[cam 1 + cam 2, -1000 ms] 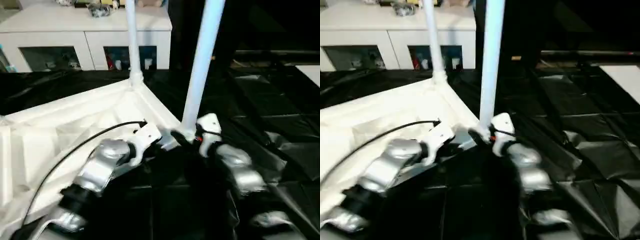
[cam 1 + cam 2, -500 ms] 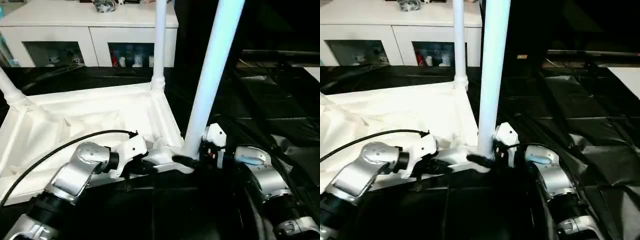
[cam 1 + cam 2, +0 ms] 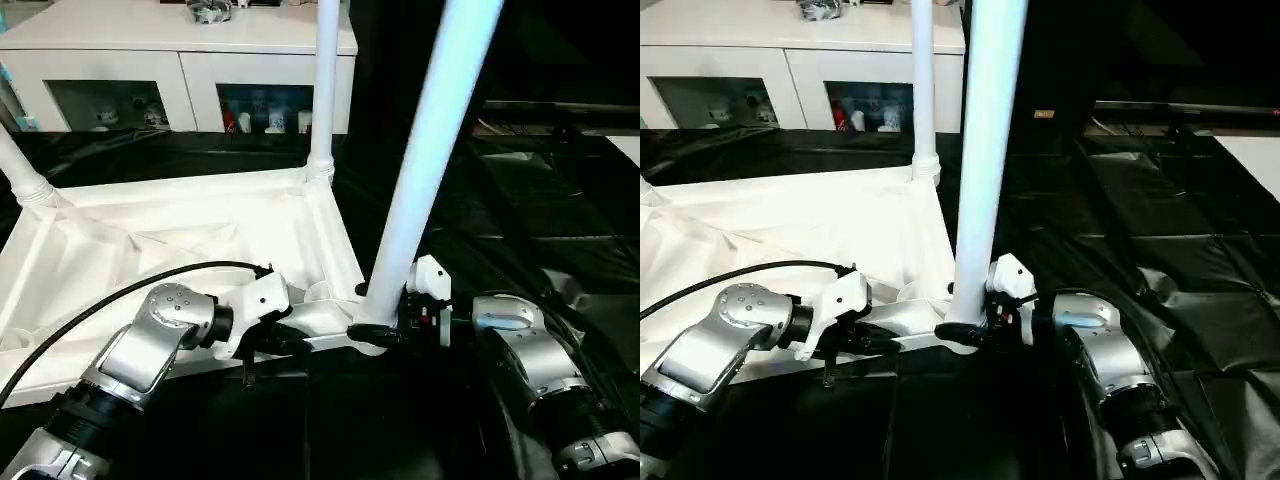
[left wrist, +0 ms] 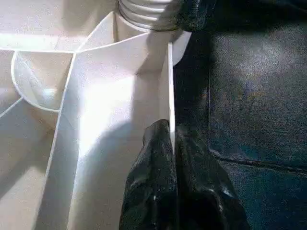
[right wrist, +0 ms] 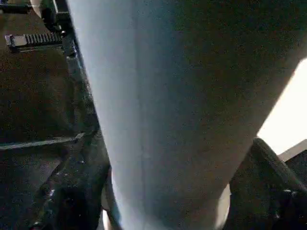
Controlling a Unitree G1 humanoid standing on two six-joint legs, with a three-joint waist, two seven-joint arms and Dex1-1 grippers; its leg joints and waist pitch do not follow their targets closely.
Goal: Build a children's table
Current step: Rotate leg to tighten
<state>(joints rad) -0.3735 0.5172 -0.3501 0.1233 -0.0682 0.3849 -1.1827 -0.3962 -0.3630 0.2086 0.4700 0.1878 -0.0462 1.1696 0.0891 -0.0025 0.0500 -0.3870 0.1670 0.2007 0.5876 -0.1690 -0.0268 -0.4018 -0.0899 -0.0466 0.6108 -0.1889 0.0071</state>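
**Both claws at the near corner of the upturned table**

The white tabletop (image 3: 190, 250) lay upside down on black sheeting (image 3: 560, 210), its ribbed underside facing up. It filled the left half of the head views, from about 9 o'clock across to the centre. Three legs stood upright in its corner sockets. The nearest leg (image 3: 425, 160) rose from the corner socket closest to the robot, just right of centre, and ran off the frame at 12 o'clock. A second leg (image 3: 323, 90) stood at the far corner, toward 12 o'clock and a little left of the first. A third leg (image 3: 20, 170) showed at 9 o'clock, leaning out of the frame edge.

The left gripper (image 3: 262, 345) reached in from 7 o'clock and was clenched on the thin near rim of the tabletop, beside the near corner. In the left wrist view its two black fingers (image 4: 192, 191) were pressed together with the edge wall pinched between them, the ribbed base of the nearest leg just beyond.

The right gripper (image 3: 385, 325) came in from 4 o'clock and sat at the foot of the nearest leg. Its fingers (image 5: 67, 191) stood on either side of the tube, straddling it at the socket; whether they pressed on it or stood just clear could not be told.

A white cabinet (image 3: 180, 60) with glass doors stood behind, at 11 o'clock, well apart from the tabletop.
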